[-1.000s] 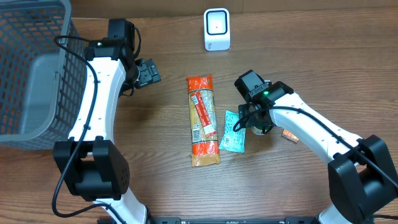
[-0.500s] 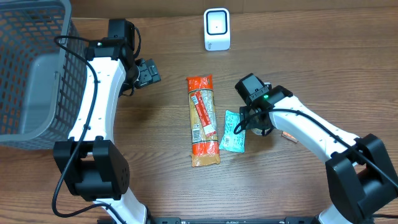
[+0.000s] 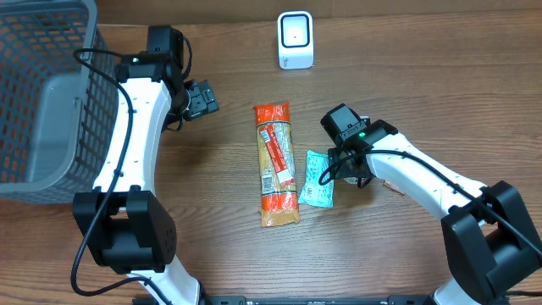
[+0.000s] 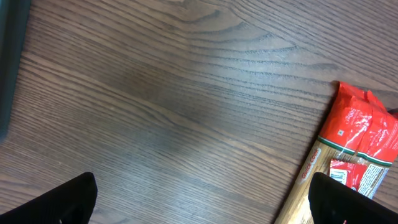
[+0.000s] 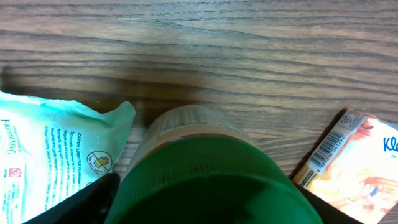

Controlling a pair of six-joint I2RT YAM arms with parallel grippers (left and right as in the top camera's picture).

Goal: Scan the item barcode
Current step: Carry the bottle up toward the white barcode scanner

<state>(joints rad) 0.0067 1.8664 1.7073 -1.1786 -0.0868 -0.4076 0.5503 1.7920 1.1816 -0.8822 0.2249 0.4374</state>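
A jar with a green lid (image 5: 205, 168) stands on the wooden table, seen from above in the right wrist view. My right gripper (image 5: 205, 208) is down over it, one finger on each side of the lid but not yet closed on it. In the overhead view that gripper (image 3: 349, 166) hides most of the jar. The white scanner (image 3: 295, 40) stands at the far edge. My left gripper (image 3: 203, 99) hangs wide open over bare wood, and its own view (image 4: 199, 202) shows nothing between the fingers.
A long orange pasta packet (image 3: 276, 165) lies mid-table, its end showing in the left wrist view (image 4: 364, 143). A teal pouch (image 3: 318, 180) lies just left of the jar, and a small orange packet (image 5: 354, 155) with a barcode lies to its right. A grey wire basket (image 3: 34, 93) fills the left side.
My right gripper has settled slightly lower over the jar and its fingers have drawn in toward the lid. The left arm has not moved.
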